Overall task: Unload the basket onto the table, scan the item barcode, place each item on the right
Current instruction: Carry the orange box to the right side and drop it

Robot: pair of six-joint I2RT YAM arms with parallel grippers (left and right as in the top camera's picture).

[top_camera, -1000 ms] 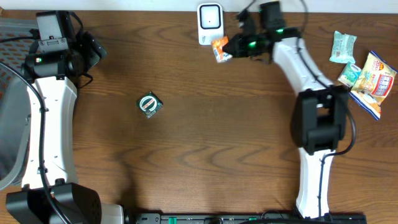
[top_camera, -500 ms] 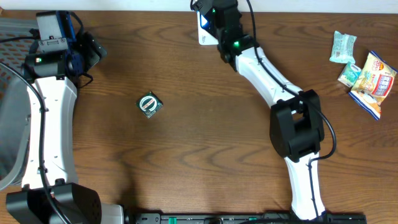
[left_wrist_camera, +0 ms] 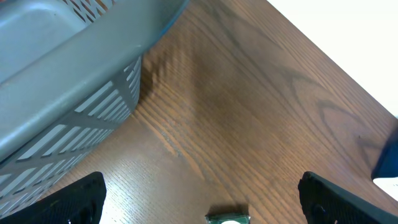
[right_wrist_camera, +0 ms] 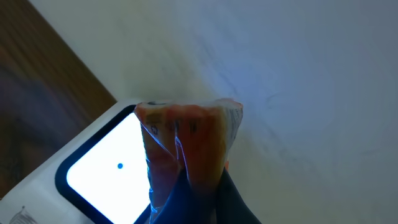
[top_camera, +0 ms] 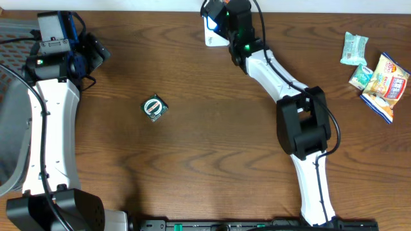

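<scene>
Packet [right_wrist_camera: 186, 143], pinched upright in right fingers [right_wrist_camera: 227, 208], faces scanner [right_wrist_camera: 93, 168] window just beside it; left fingers [left_wrist_camera: 74, 202] spread, well apart.

The scanner [top_camera: 209, 40] stands at the far edge of the table [top_camera: 192, 160], near the middle. My right gripper [top_camera: 221, 16] hangs over it, and the packet [right_wrist_camera: 186, 143] pinched in its fingers sits just in front of the scanner's face. A small pack [top_camera: 154, 107] lies alone, left of centre. The basket [top_camera: 9, 38] sits at the far left, beside my left gripper [top_camera: 96, 51]. The snack packets [top_camera: 379, 77] lie together at the far right.
</scene>
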